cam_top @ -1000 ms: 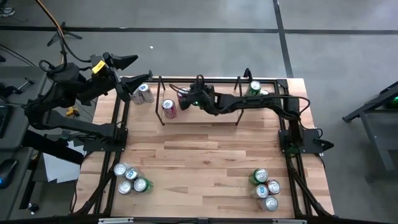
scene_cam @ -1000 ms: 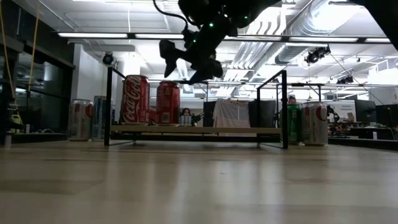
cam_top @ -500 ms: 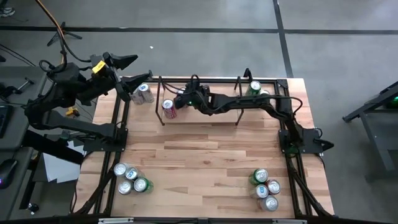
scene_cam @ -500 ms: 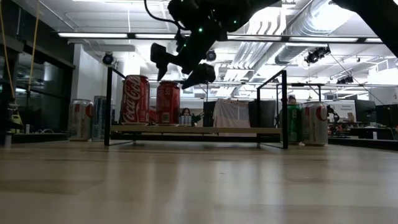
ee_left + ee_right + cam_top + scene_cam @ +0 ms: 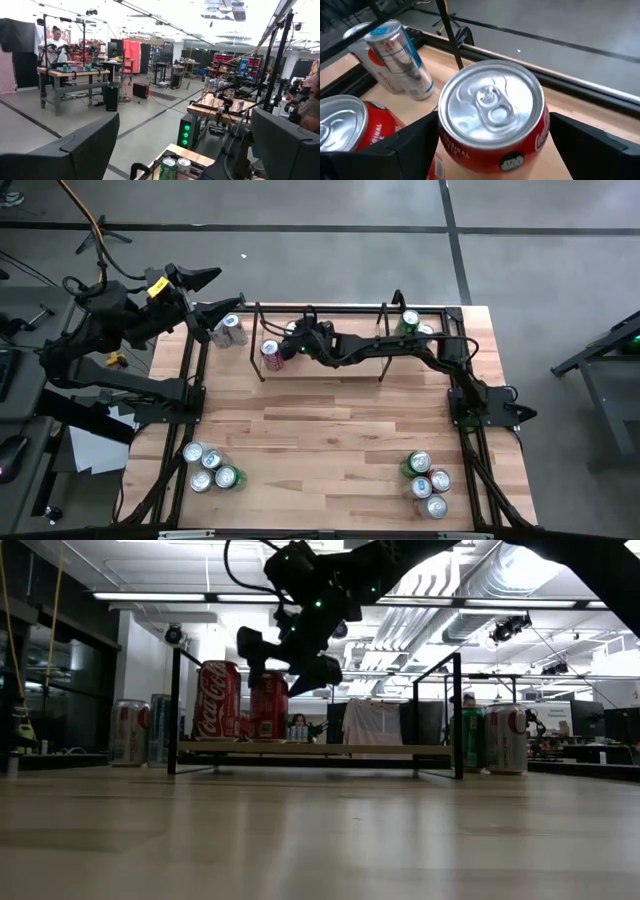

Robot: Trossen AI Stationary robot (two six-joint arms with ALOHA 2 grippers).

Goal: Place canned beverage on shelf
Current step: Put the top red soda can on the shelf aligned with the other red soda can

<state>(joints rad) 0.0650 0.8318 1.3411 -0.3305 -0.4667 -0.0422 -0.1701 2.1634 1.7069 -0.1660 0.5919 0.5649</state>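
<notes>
Risk lay chiefly with the right gripper (image 5: 490,145), whose two dark fingers were spread wide on either side of a red aluminium can with a silver lid (image 5: 492,117), with no clear gap visible on either side, though nothing was clasped. That can was seen standing upright between the fingers, on the low black-rod shelf with a light wood base (image 5: 310,749). Just beside the gripper stood a second red can (image 5: 350,125), and beyond it a slim silver-and-blue can (image 5: 395,57). A sideways withdrawal could have caught the can's rim and tipped it against its neighbour, or off the shelf edge; a straight lift was judged safer. The left gripper (image 5: 185,150) was held spread and empty well away at the table's far corner, near two silver cans (image 5: 229,330)
</notes>
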